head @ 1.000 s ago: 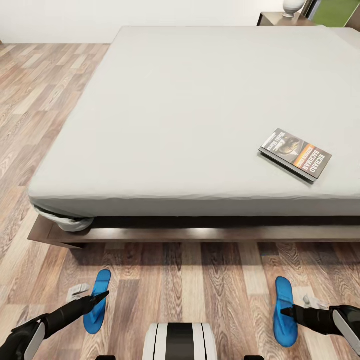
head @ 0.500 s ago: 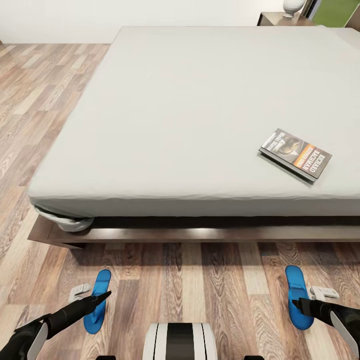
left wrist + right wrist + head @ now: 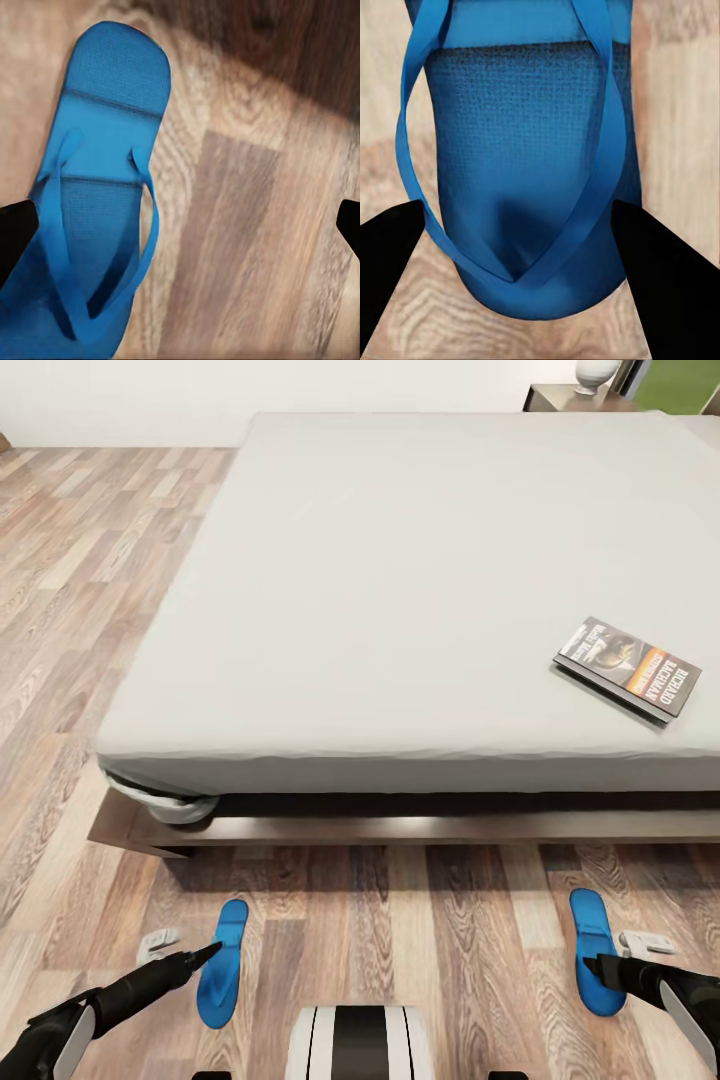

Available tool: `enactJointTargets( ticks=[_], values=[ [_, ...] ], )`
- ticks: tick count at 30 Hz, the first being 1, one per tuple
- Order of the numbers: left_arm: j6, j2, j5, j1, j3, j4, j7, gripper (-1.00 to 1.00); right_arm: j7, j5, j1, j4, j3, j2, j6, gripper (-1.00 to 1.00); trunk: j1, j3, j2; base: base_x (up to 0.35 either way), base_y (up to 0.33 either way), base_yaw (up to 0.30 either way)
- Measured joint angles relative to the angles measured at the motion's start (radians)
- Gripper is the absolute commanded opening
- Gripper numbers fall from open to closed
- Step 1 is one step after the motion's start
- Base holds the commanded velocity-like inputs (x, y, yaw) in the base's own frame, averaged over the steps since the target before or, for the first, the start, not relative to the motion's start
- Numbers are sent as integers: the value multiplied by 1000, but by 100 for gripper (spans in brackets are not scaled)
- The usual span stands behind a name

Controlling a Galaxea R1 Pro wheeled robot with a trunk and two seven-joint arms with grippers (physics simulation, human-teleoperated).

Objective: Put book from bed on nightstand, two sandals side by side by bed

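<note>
Moved: camera swung left; right flat bright-blue sandal (image 3: 595, 952) moves with its pincer
Left pincer (image 3: 205, 955): open over left blue sandal (image 3: 224, 963)
Right pincer (image 3: 597, 965): closed on its sandal
Left: sandals apart at 7 and 5 o'clock; orange-banded paperback (image 3: 629, 667) on grey mattress bed (image 3: 400, 590)

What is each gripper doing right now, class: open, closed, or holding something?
Left gripper: open, holding nothing, one fingertip over the left sandal.
Right gripper: holding the right sandal.
</note>
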Motion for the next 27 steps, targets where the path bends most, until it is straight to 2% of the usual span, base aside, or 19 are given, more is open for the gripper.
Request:
enactJointTargets(
  ticks=[22,27],
  values=[
    [0,1,-1,0,-1,0,2,100,-3,0,0,9,0,0,-1,-100,0,0,0,0,282,0],
    [0,2,-2,0,-1,0,2,100,-10,-1,0,13,1,1,-23,-100,0,0,0,0,282,0]
  ],
)
